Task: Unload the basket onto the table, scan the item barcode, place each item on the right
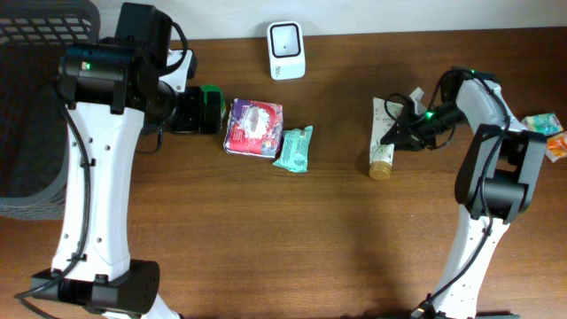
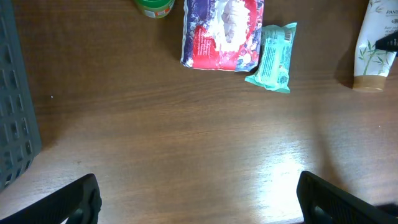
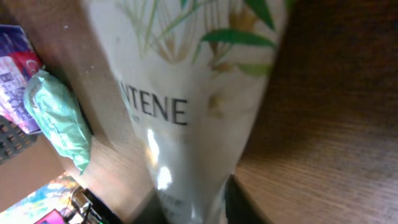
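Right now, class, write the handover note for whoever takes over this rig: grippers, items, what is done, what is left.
Left gripper: open, empty, over bare table.
Right gripper: closed on the shampoo tube, which lies flat on the table.
White scanner: at the table's far edge, apart from both arms.
Done: tube grasped.
Left: lift the tube and show its barcode to the scanner. No barcode is visible in any view.

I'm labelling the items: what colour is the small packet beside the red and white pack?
The small packet is mint green, clearest in the left wrist view.
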